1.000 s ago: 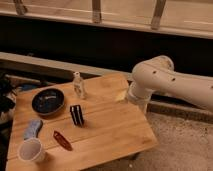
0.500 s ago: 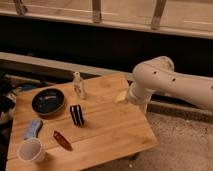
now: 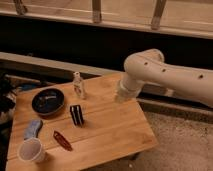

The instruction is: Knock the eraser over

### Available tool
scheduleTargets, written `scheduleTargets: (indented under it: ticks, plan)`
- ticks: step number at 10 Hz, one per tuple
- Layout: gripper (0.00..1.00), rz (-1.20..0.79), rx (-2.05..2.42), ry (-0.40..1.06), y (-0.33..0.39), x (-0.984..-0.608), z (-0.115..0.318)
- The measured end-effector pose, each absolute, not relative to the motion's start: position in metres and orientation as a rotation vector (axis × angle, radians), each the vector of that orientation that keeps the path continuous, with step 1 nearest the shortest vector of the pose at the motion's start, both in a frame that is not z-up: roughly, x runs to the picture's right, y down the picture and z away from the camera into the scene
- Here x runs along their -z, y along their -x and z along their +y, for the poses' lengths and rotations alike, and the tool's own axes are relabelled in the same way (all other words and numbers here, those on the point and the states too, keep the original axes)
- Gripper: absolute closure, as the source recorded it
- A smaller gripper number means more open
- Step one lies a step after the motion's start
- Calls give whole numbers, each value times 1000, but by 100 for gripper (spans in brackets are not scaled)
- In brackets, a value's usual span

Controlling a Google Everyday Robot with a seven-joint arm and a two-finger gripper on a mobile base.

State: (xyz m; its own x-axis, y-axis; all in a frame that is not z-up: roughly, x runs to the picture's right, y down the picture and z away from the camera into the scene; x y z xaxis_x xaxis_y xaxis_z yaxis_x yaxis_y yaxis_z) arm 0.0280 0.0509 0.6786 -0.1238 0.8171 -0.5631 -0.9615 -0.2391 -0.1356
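While claw [image 3: 121, 95] hangs right, white-striped black eraser [image 3: 76, 114] upright

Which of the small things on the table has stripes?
The eraser, standing upright: black with white stripes. The small bottle is clear, the flat oblong piece dark red, the pad blue-grey. The gripper is at the right edge of the table.

eraser [image 3: 76, 114] black, white stripes | jaws pale, over table [image 3: 115, 131] right edge
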Motion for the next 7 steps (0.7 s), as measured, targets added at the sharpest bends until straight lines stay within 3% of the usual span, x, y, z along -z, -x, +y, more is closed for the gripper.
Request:
scheduleTargets:
  ticks: [3, 7]
  plan:
    - [100, 295, -1699, 634, 12, -687, 46]
    - [100, 307, -1667, 652, 6, -693, 59]
